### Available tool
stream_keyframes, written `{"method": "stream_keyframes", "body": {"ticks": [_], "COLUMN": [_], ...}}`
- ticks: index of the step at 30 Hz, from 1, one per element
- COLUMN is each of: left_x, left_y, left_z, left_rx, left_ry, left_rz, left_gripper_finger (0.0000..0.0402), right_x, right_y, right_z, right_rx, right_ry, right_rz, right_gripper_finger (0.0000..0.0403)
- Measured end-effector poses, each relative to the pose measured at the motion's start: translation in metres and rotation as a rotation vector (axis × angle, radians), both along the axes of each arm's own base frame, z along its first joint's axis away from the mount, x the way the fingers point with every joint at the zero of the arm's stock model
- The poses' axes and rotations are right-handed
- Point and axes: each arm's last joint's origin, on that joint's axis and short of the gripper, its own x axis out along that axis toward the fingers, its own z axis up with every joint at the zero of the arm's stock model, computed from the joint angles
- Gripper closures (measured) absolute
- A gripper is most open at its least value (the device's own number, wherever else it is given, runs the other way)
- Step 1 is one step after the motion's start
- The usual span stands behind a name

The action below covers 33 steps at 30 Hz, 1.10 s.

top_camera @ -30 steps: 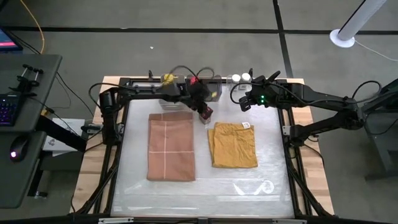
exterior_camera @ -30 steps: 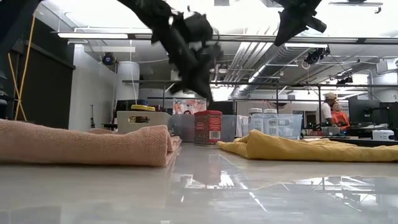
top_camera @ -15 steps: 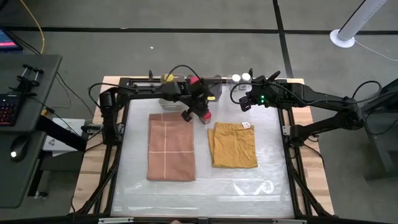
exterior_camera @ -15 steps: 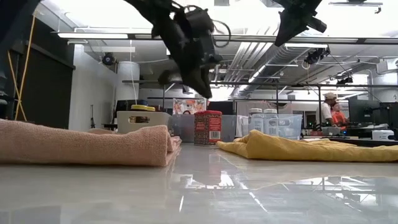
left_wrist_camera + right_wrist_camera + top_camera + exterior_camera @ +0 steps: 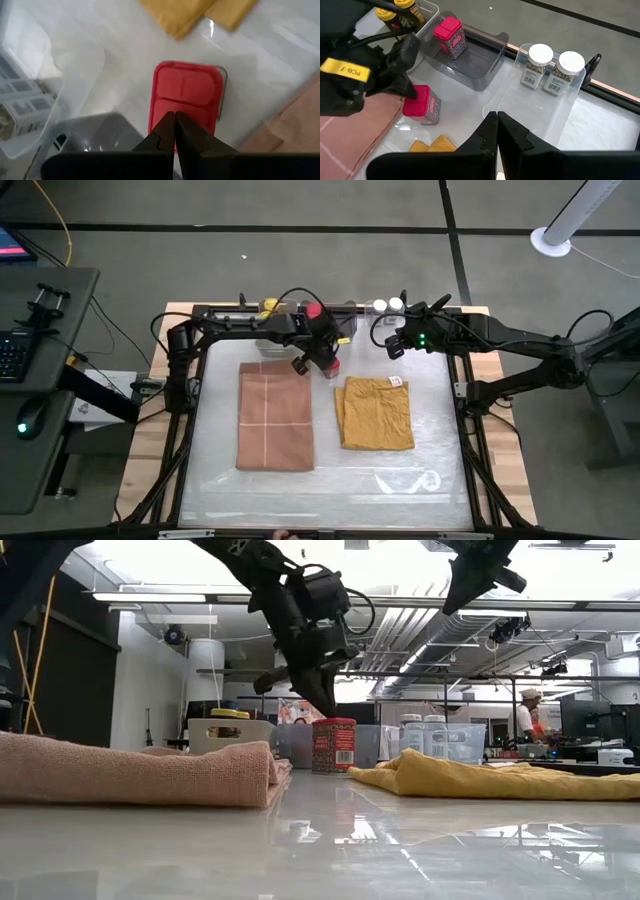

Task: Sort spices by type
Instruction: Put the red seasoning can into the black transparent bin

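Observation:
A red boxy tin (image 5: pixel 334 745) stands upright on the table between the pink cloth (image 5: pixel 275 417) and the mustard cloth (image 5: pixel 374 412). My left gripper (image 5: pixel 174 116) is shut and points steeply down, its tips at the tin's red lid (image 5: pixel 187 90). A second red tin (image 5: pixel 450 36) stands in a grey tray (image 5: pixel 475 65) at the far edge. Two white-topped shakers (image 5: pixel 535 65) stand in a clear tray (image 5: pixel 520 110). Yellow-lidded jars (image 5: pixel 395 12) sit in a bin at the far left. My right gripper (image 5: pixel 496 117) hangs shut, high above the clear tray. My left gripper's shut fingertips (image 5: pixel 328 710) come from above, slanting down, at the top of the red tin's lid (image 5: pixel 417 95). I cannot tell whether they touch the lid or stop just over it. The tin stands upright with its base on the table.
The grey tray, the clear tray and the jar bin (image 5: pixel 230 732) line the table's far edge. The two folded cloths lie flat in the middle. The near half of the glossy table (image 5: pixel 330 485) shows bare. A person stands in the room far behind, at the right.
My left gripper has rolled about a quarter turn around its own pointing line and has sunk a little, bringing its shut tips down to the red tin's lid. The tin has stayed where it was, upright.

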Motion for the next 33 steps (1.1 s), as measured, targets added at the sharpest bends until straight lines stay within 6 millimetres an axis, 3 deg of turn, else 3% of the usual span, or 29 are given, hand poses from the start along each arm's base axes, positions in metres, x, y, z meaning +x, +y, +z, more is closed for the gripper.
{"method": "stream_keyframes", "body": {"ticks": [5,8,16,20,23,27,30,33], "left_x": [-0.001,-0.002,0.001,0.005,0.012,0.021,0.019,0.013], "left_y": [0.004,0.003,-0.005,-0.017,-0.033,-0.043,-0.03,-0.008], "left_z": [-0.006,-0.014,-0.019,-0.02,-0.02,-0.01,0.01,0.042], "left_rx": [-0.031,-0.121,-0.478,-0.699,-0.823,-0.845,-0.765,-0.647], "left_ry": [0.031,0.06,-0.004,-0.001,0.013,-0.054,-0.15,-0.302], "left_rz": [0.054,0.174,0.86,1.105,1.154,1.117,1.124,1.048], "left_gripper_finger": [0.0401,0.0401,0.0402,0.0402,0.0401,0.0401,0.0401,0.0401], "right_x": [0.0,0.0,-0.001,-0.001,-0.001,-0.001,-0.001,-0.001], "right_y": [0.0,0.0,0.0,0.0,0.0,0.0,0.0,0.001], "right_z": [0.0,0.0,-0.001,-0.001,-0.001,-0.001,-0.001,-0.001], "right_rx": [0.001,0.001,0.003,0.001,0.002,-0.002,-0.006,0.012], "right_ry": [0.002,0.005,0.012,0.016,0.019,0.019,0.017,0.025], "right_rz": [0.0,0.0,0.0,0.003,0.003,-0.002,-0.006,0.038], "right_gripper_finger": [0.0403,0.0403,0.0403,0.0403,0.0403,0.0403,0.0403,0.0403]}}
